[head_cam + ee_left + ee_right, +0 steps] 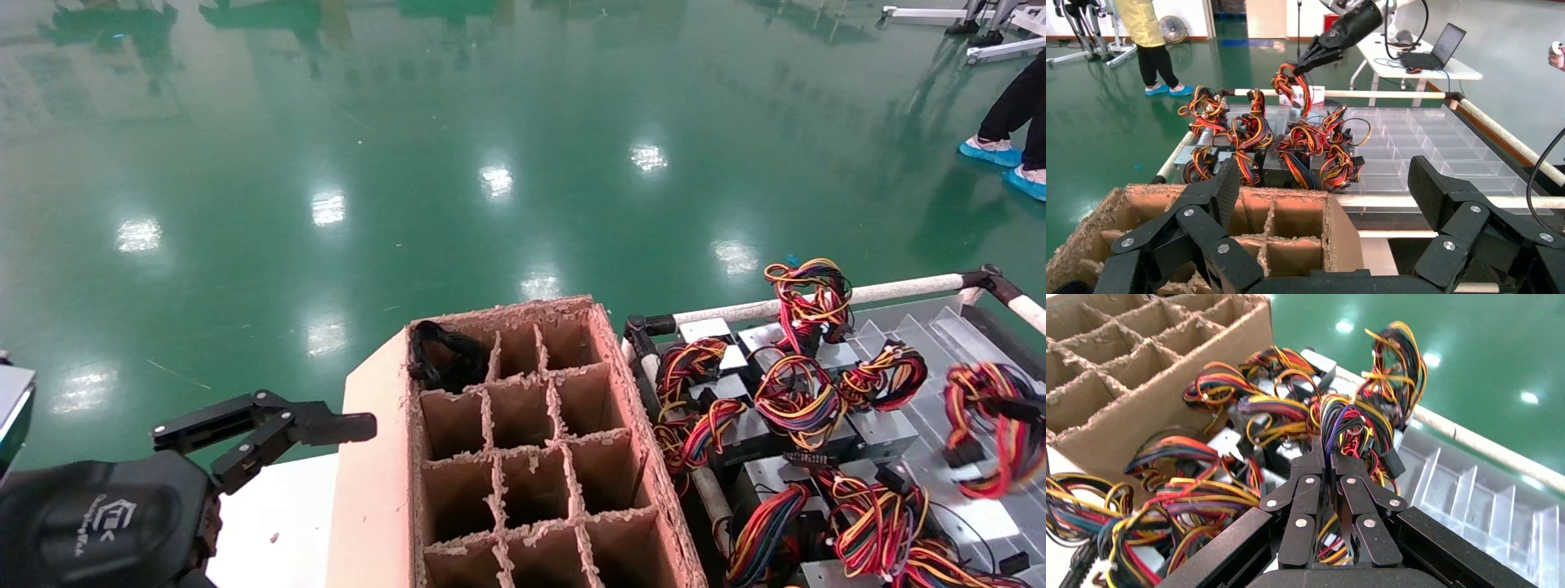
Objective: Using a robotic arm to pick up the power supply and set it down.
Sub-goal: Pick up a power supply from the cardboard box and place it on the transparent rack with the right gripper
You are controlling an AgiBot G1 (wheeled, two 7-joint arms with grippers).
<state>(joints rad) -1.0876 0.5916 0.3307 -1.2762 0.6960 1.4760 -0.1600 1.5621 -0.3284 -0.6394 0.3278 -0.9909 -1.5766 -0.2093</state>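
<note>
In the right wrist view my right gripper (1329, 454) is shut on the red, yellow and black wire loop (1349, 422) of a power supply. The left wrist view shows that gripper (1303, 64) from afar, holding the loop (1292, 89) up above the heap near the far rail, with a pale box (1313, 95) just behind it. The right gripper is outside the head view; a blurred bundle (993, 425) shows at the right there. Several other power supplies (797, 400) lie tangled on the tray. My left gripper (327, 429) is parked open beside the cardboard box.
A cardboard box with divider cells (372, 490) stands in the middle, a black coiled cable (441, 359) in its back left cell. A clear compartment tray (940, 343) edged by a white rail (899, 287) sits to its right. A person (1013, 114) stands far right.
</note>
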